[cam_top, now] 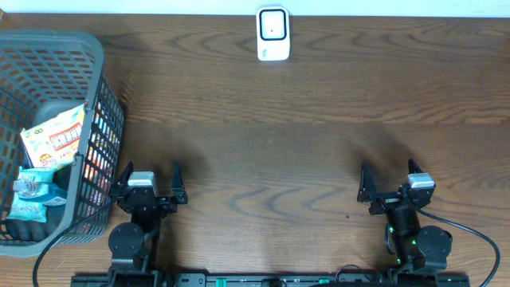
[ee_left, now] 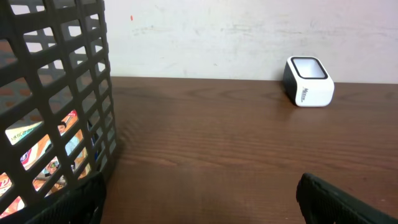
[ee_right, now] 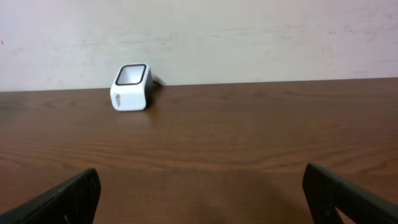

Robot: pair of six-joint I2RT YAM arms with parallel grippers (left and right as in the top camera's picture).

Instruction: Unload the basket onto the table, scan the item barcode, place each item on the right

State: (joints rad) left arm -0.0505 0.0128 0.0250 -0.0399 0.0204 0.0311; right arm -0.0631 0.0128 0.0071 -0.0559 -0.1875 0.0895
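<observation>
left hand [cam_top: 152,169] wide apart, empty, just beside basket [cam_top: 48,38]; right hand [cam_top: 388,169] likewise wide, empty, over tabletop [cam_top: 271,143]. snack packets [cam_top: 54,135] inside basket; white scanner [cam_top: 272,33] at tabletop's far edge, centre, well apart from both hands.

2 blk arms [cam_top: 131,235], green LEDs [cam_top: 413,239]

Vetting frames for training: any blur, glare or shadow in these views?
Overhead: even light, faint shadows by the left gripper and right gripper, white box-shaped scanner sharp. Left wrist: close dark grey plastic mesh basket slightly soft, fingers blurred. Right wrist: fingers blurred, scanner crisp; no glare.
</observation>
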